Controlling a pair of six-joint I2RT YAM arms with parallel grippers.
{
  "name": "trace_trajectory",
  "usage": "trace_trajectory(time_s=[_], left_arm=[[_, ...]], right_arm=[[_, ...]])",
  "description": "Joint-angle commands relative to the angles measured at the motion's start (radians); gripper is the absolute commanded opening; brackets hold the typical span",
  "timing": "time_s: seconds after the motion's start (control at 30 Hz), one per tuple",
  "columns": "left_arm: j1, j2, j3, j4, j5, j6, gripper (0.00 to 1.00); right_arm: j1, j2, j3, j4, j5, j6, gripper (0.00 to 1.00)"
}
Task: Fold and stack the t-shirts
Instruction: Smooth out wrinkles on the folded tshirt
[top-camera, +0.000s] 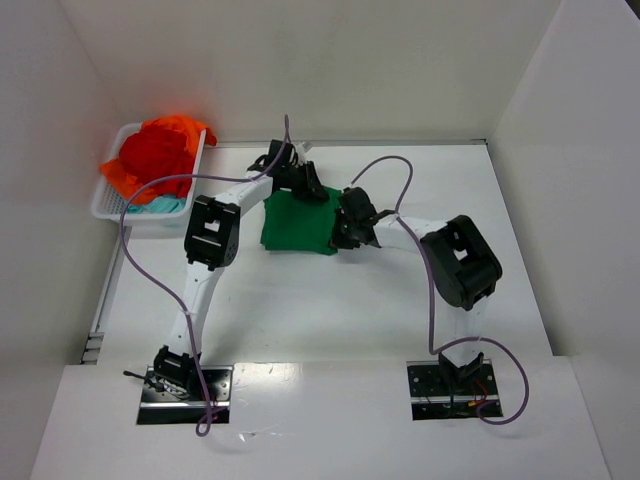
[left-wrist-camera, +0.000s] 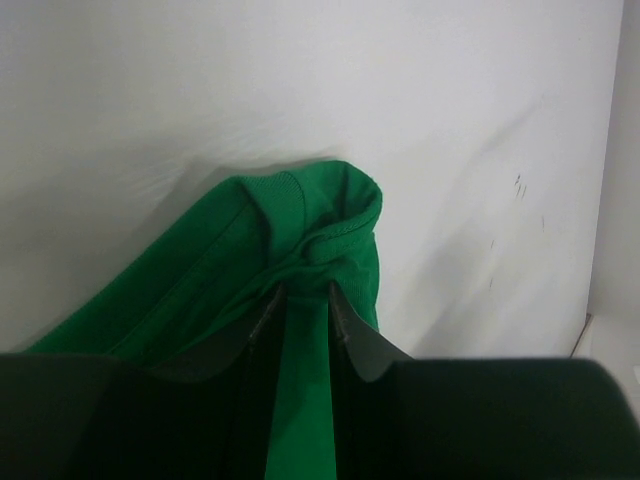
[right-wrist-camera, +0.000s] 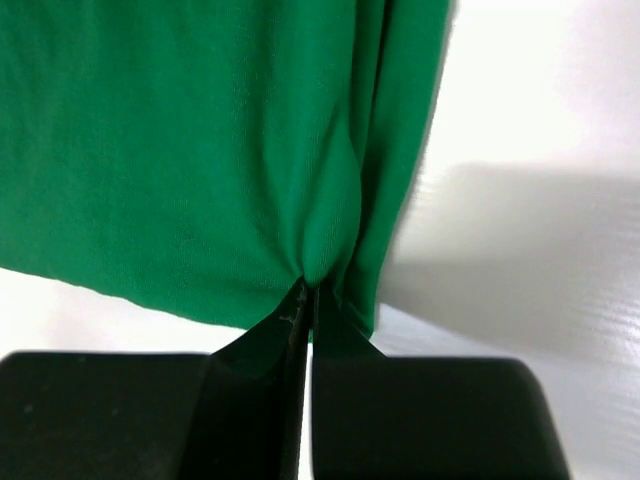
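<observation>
A bright green t-shirt (top-camera: 295, 228) lies folded into a small rectangle on the white table, at mid-depth. My left gripper (top-camera: 308, 188) is at its far edge. In the left wrist view the green cloth (left-wrist-camera: 230, 270) fills the gap between the jaws and bunches at the tips of the left gripper (left-wrist-camera: 303, 292). My right gripper (top-camera: 345, 228) is at the shirt's right edge. In the right wrist view, the right gripper (right-wrist-camera: 308, 290) is shut on a puckered fold of the green cloth (right-wrist-camera: 180, 150). Red (top-camera: 155, 155), orange (top-camera: 185, 128) and teal (top-camera: 160, 205) t-shirts are heaped in the basket.
The white slotted basket (top-camera: 105, 212) stands at the table's far left corner against the wall. White walls close in the table at the back and on both sides. Purple cables loop over both arms.
</observation>
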Motion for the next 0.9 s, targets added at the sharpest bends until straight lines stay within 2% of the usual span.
trace_trajectory(time_s=[0.0, 0.1, 0.13, 0.2, 0.23, 0.33, 0.37, 0.43, 0.53, 0.57, 0.6, 0.7, 0.87], left_arm=[[0.015, 0.001, 0.016, -0.008, -0.029, 0.027, 0.31], [0.015, 0.001, 0.016, -0.018, -0.01, 0.027, 0.31], [0.015, -0.013, 0.016, -0.027, 0.001, 0.038, 0.34], [0.015, -0.028, 0.016, -0.036, 0.001, 0.048, 0.4], [0.015, -0.049, 0.016, -0.036, 0.012, 0.061, 0.45], [0.015, -0.103, 0.026, -0.057, 0.037, 0.08, 0.66], [0.015, -0.12, 0.026, -0.057, 0.046, 0.081, 0.69], [0.024, -0.179, 0.026, -0.067, 0.058, 0.081, 0.76], [0.035, -0.285, -0.049, -0.053, 0.058, 0.081, 0.79], [0.045, -0.313, -0.077, -0.044, 0.058, 0.081, 0.81], [0.045, -0.341, -0.141, -0.027, 0.032, 0.081, 0.81], [0.068, -0.459, -0.255, 0.013, -0.034, 0.058, 0.83], [0.097, -0.644, -0.535, 0.065, -0.132, 0.015, 0.83]], right_arm=[[0.022, -0.029, -0.053, -0.079, 0.001, 0.007, 0.0], [0.022, -0.038, -0.041, -0.079, 0.001, 0.016, 0.06], [0.022, -0.05, -0.041, -0.079, 0.01, 0.016, 0.14], [0.022, -0.076, 0.0, -0.094, 0.031, 0.016, 0.24], [0.022, -0.098, 0.014, -0.094, 0.032, 0.005, 0.32], [-0.012, -0.148, 0.059, -0.116, 0.032, 0.005, 0.45], [-0.027, -0.159, 0.059, -0.116, 0.021, 0.005, 0.52], [-0.079, -0.182, 0.082, -0.105, 0.007, 0.005, 0.58], [-0.131, -0.193, 0.109, -0.096, 0.007, -0.015, 0.68], [-0.141, -0.172, 0.123, -0.096, -0.004, -0.045, 0.73], [-0.141, -0.159, 0.149, -0.108, -0.004, -0.056, 0.83], [-0.153, -0.109, 0.185, -0.119, -0.013, -0.088, 1.0], [-0.153, -0.046, 0.205, -0.091, -0.051, -0.089, 1.0]])
